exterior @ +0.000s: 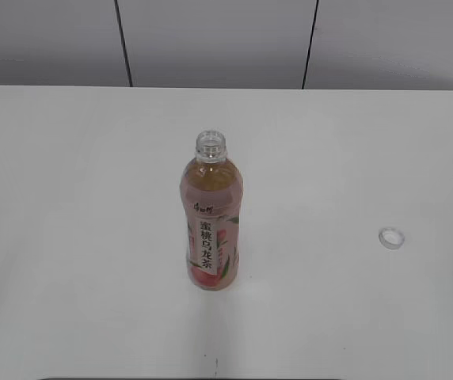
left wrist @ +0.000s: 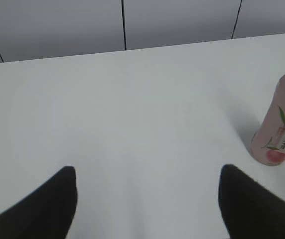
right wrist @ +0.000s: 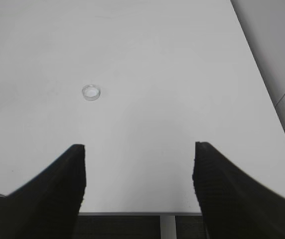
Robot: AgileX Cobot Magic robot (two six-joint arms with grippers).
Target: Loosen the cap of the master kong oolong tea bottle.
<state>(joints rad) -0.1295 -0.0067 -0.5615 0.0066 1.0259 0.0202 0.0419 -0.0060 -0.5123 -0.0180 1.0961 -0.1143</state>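
1. We see the master kong oolong tea bottle (exterior: 214,220) standing upright mid-table (exterior: 68,237), its neck bare and open
2. The cap (exterior: 392,238) lies on the table at about 3 o'clock from the bottle, well apart from it, so we judge the loosening done and the cap fully off
3. Our left gripper (left wrist: 147,204) hangs with jaws wide and empty; the bottle sits at its 2 o'clock
4. Our right gripper (right wrist: 139,184) is equally wide and empty, the cap at its 11 o'clock
5. We should keep both arms clear of the open bottle, since a nudge would spill tea
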